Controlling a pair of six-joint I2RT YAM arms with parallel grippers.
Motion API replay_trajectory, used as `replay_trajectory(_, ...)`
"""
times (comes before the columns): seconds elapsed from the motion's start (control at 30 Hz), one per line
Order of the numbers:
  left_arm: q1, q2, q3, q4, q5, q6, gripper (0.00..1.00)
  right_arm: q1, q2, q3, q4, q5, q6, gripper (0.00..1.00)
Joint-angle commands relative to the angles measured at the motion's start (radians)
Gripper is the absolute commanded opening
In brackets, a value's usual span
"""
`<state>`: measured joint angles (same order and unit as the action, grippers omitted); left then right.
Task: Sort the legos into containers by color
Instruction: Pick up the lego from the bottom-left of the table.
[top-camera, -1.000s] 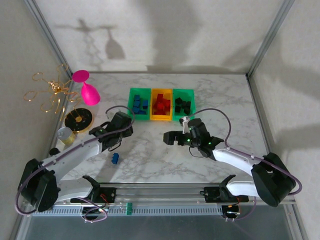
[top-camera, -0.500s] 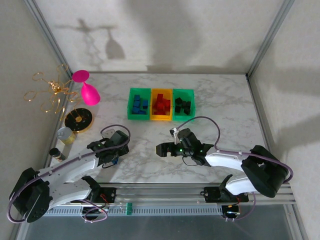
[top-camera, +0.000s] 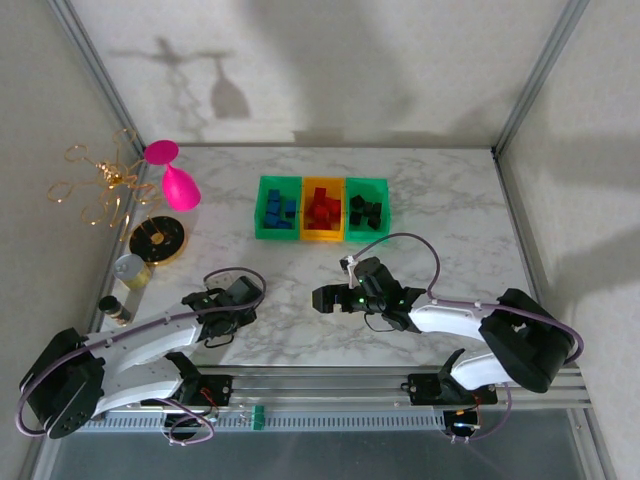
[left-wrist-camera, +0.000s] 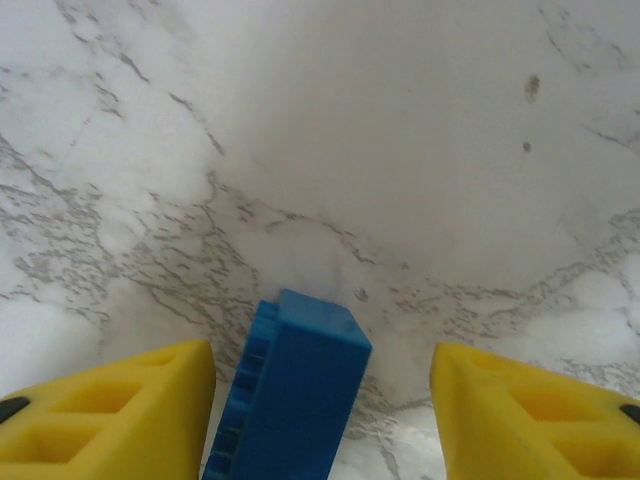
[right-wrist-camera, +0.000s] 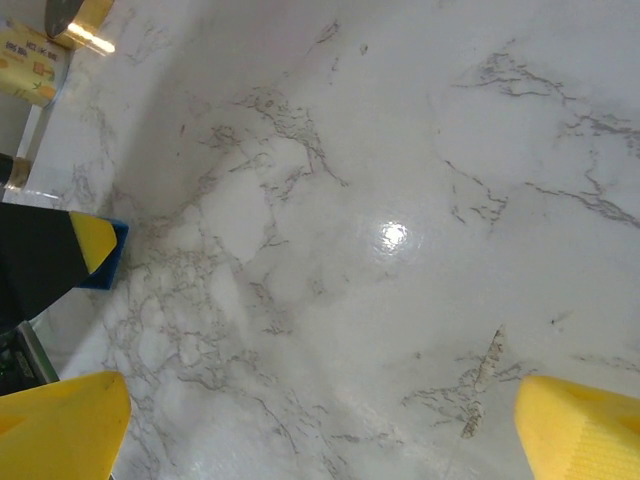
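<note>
The left jaws stand about half open, low over the surface (top-camera: 440, 215). A blue lego (left-wrist-camera: 290, 390) lies between them, hard by one yellow pad (left-wrist-camera: 110, 410) and skewed. Closing unevenly could spin it or squirt it free. The right jaws gape empty nearby. Beyond, the containers (top-camera: 260, 212) hold sorted legos (top-camera: 322, 208), with blue in the leftmost.

Table (right-wrist-camera: 420, 130): marble-patterned, smooth, glossy enough to throw a glare spot. Blue lego (left-wrist-camera: 300, 390): smooth matt plastic, ribbed along one side. Left gripper (left-wrist-camera: 320, 352) fingers (left-wrist-camera: 520, 410): matt yellow plastic. Containers (top-camera: 322, 180): smooth coloured plastic, slight sheen
</note>
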<state>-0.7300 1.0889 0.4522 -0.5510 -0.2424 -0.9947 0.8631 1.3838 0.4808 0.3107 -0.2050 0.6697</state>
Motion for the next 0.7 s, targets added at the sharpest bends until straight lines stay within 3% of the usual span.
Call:
replay_trajectory(0.0,-0.023,0.029,0.013,-0.014,-0.019,-0.029,0.56,0.01,0.019,0.031,0.013,0.009,-0.003,0.99)
replay_trajectory(0.37,-0.03,0.038,0.017,-0.02,-0.054,-0.04,0.31,0.009,0.022,0.048,-0.004,0.019,-0.005,0.99)
replay_trajectory(0.67,-0.04,0.001,0.116,-0.073,-0.086,-0.007,0.13,-0.012,-0.021,0.073,-0.02,0.022,0.01,0.99)
